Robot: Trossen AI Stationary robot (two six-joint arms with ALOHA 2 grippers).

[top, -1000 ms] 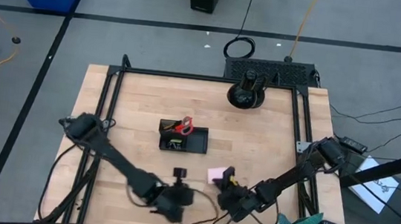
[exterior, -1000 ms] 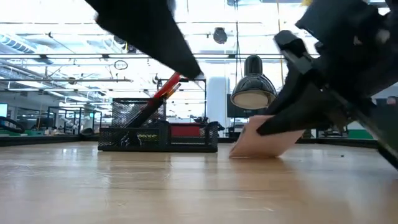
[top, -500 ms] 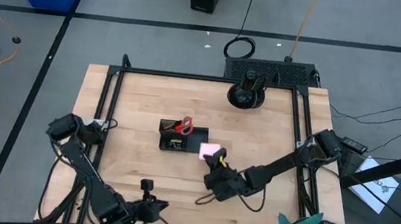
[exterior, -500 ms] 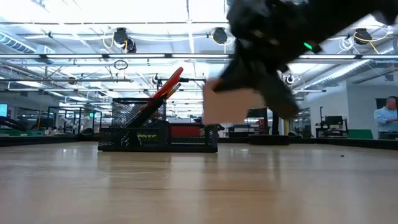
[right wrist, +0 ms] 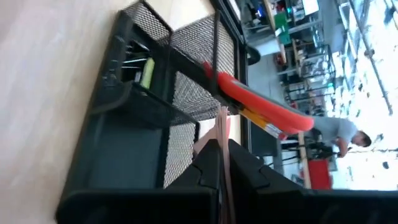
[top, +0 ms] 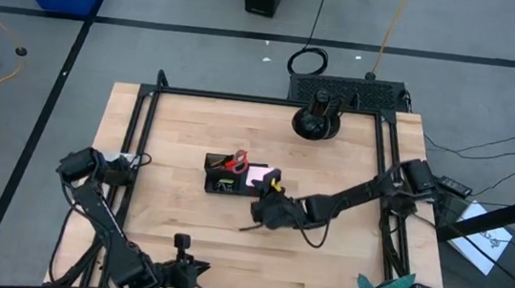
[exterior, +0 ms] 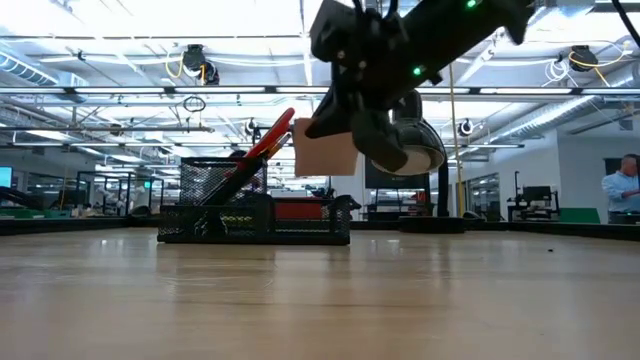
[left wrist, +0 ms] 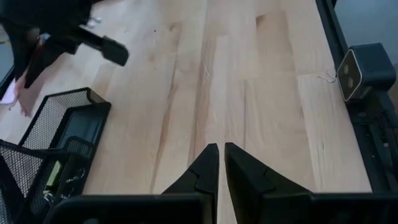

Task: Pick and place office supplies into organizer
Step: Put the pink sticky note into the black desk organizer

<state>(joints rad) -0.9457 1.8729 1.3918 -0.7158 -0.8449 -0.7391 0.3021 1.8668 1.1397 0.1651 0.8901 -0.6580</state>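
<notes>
Since half a second ago the pink sticky-note pad (top: 259, 174) has travelled from the open table to just above the organizer's (top: 235, 177) right end, and I am holding it there off the wood, pinched edge-on in the right gripper (top: 270, 186). Red-handled scissors (top: 237, 160) and an orange pencil (right wrist: 261, 122) are standing tilted in the organizer's tall mesh cup, near the table's middle. My left gripper (left wrist: 221, 163) is waiting by the near edge of the table (top: 322, 256), fingers pressed together on nothing. A black lamp (top: 317, 120) is sitting at the far edge.
</notes>
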